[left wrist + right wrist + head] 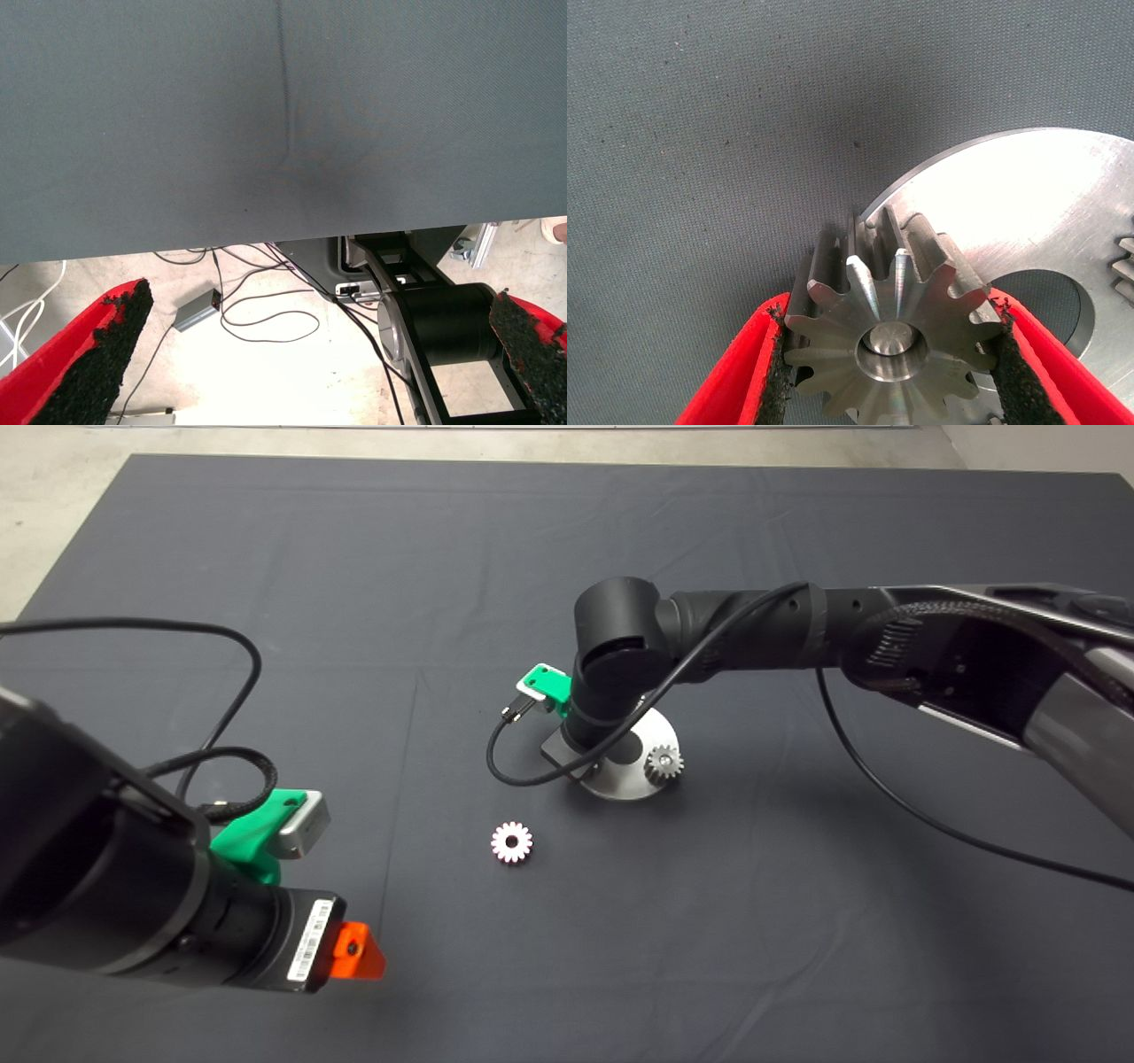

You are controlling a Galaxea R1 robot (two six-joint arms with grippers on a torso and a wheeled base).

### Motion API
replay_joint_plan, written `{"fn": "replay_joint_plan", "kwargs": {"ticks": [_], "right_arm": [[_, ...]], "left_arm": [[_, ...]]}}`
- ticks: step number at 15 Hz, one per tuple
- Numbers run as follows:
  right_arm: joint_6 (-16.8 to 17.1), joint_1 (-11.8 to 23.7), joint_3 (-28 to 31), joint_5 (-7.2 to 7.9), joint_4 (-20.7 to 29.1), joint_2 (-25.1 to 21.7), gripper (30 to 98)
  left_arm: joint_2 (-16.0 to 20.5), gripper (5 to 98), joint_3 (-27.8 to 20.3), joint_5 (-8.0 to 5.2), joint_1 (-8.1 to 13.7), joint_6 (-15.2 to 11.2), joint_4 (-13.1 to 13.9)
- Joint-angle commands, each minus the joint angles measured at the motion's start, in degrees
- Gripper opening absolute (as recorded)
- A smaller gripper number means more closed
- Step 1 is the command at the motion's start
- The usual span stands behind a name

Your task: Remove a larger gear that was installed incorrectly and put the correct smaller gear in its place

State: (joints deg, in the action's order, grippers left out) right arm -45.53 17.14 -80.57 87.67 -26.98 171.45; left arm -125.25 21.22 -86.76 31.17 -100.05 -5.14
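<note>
Dark mat [354,558], pale concrete floor [53,496], right gripper [895,354] clamping larger gear [890,341]

The right gripper [891,354] has its two red fingers [735,376] pressed against opposite sides of the larger gear [890,332], which sits on a round steel plate [1028,208] lying on the dark mat [726,133]. Another gear's teeth [1123,266] peek in at the plate's edge.

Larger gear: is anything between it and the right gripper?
No. The right gripper has its pads against the larger gear on both sides, over the round steel plate. Nothing visible sits between them.
</note>
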Motion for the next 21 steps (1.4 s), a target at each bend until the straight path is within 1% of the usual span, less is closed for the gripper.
{"fn": "replay_joint_plan", "kwargs": {"ticks": [1, 4, 6, 9, 13, 15, 19, 21], "right_arm": [[-0.8, 0.7, 0.5, 4.79, -1.6, 0.3, 50.1], [-1.1, 0.9, 0.6, 4.87, -1.5, 0.3, 50.1], [-2.4, 1.1, 0.7, 4.89, -1.5, 0.3, 50.1], [-2.8, 2.1, 1.3, 4.87, -1.5, 0.3, 50.1], [-3.1, 2.6, 2.4, 4.96, -1.4, 0.2, 50.1], [-4.0, 3.8, 3.2, 4.96, -1.2, 0.2, 50.2], [-4.2, 5.6, 3.8, 5.05, -0.9, 0.1, 49.9], [-5.8, 7.7, 5.4, 5.13, -0.9, 0.1, 49.9]], "left_arm": [[0.2, 98.1, -1.0, -0.08, 0.8, 0.0, 1.3], [0.2, 98.1, -1.0, -0.08, 0.8, -0.1, 1.3], [0.2, 98.1, -1.0, -0.08, 0.8, -0.1, 1.3], [0.2, 98.1, -1.0, -0.08, 0.8, -0.1, 1.3], [0.2, 98.1, -1.0, -0.08, 0.8, -0.2, 1.3], [0.2, 98.1, -1.0, -0.08, 0.8, -0.2, 1.3], [0.2, 98.1, -0.9, -0.16, 0.8, -0.1, 1.3], [0.2, 98.1, -0.9, -0.16, 0.8, -0.1, 1.3]]}}
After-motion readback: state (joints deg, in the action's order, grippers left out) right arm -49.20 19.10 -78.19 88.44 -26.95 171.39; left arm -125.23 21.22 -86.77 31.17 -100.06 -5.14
